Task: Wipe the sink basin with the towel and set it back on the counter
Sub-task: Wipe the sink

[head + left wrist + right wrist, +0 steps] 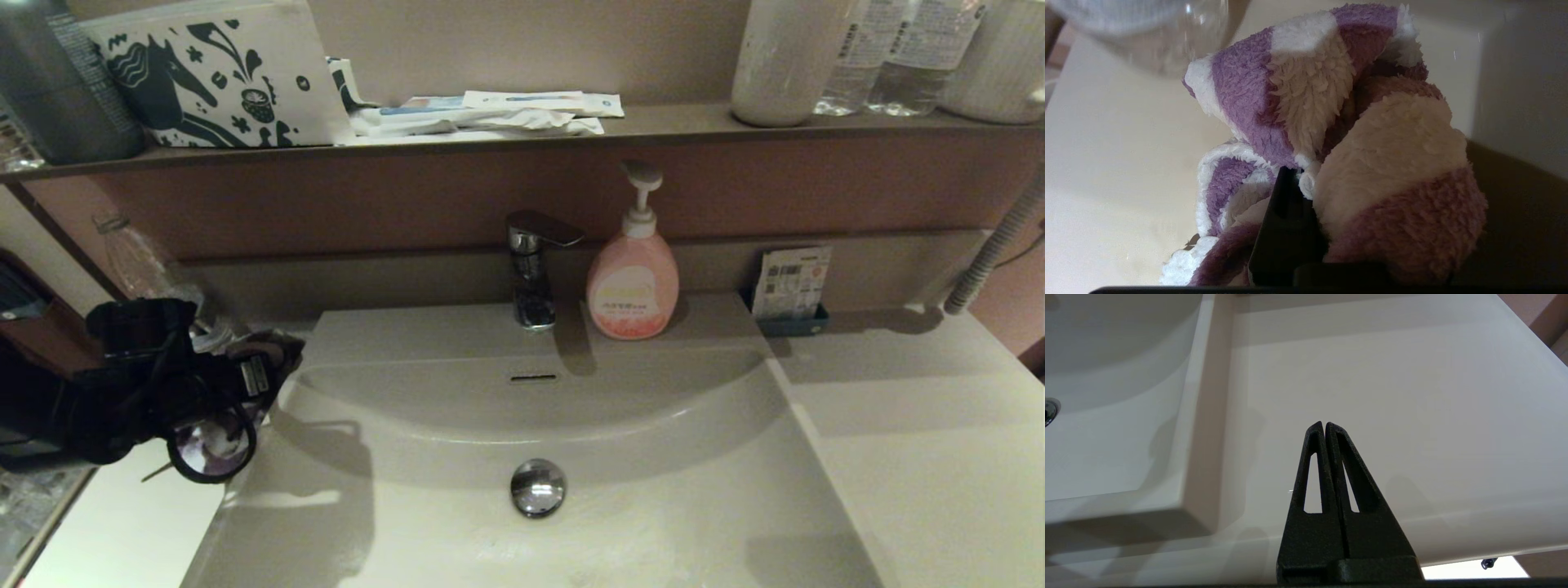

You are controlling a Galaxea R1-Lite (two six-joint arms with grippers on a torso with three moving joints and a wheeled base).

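Gripping the towel [1372, 163] bunched tight, the left gripper [1294, 192] is hanging by the sink basin [424, 523] edge, prob. for wiping (right gripper [1325, 425], pinched together w/ nothing in it, is idling over the counter [1412, 396]).

Open room is being offered across the sink basin [653, 523], only the drain plug [538, 487] interrupting its floor. Behind the sink basin, passage is being blocked by the faucet [535, 265] and the soap bottle [633, 273]. Left of it, the counter [122, 531] is being crowded by the left gripper [245, 376] and a clear bottle [143, 261].
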